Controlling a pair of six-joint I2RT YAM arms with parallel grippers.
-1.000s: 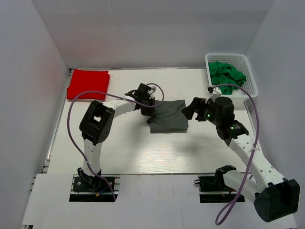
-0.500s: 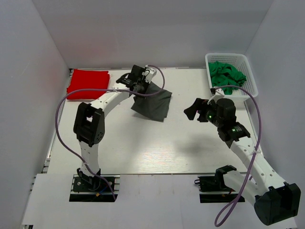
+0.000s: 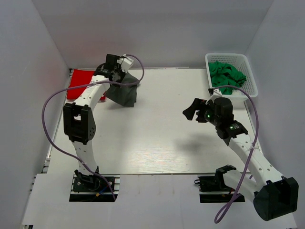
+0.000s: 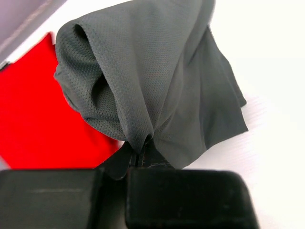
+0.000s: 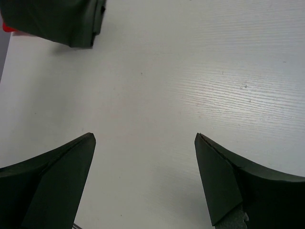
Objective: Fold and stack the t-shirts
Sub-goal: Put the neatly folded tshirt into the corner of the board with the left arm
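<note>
1. table (image 3: 157, 143): white top, arm bases at its 6 o'clock edge.
2. right gripper (image 3: 189, 112): at 3 o'clock from the table's centre, over bare tabletop. The jaws are spread wide with nothing between them. The wrist view shows only table between the fingertips (image 5: 76, 152).
3. grey shirt (image 3: 125, 93): at about 11 o'clock, bunched and hanging in loose folds from the left gripper (image 3: 116, 76). Its lower part reaches the table.
4. left gripper: jaws pressed together, pinching a gather of the grey shirt's cloth.
5. red shirt (image 3: 81, 82): folded flat at the 10 o'clock corner, just beside the grey shirt. Whether they touch cannot be told.
6. basket (image 3: 228, 57): white, at the 1 o'clock corner, holding green cloth (image 3: 226, 74).
</note>
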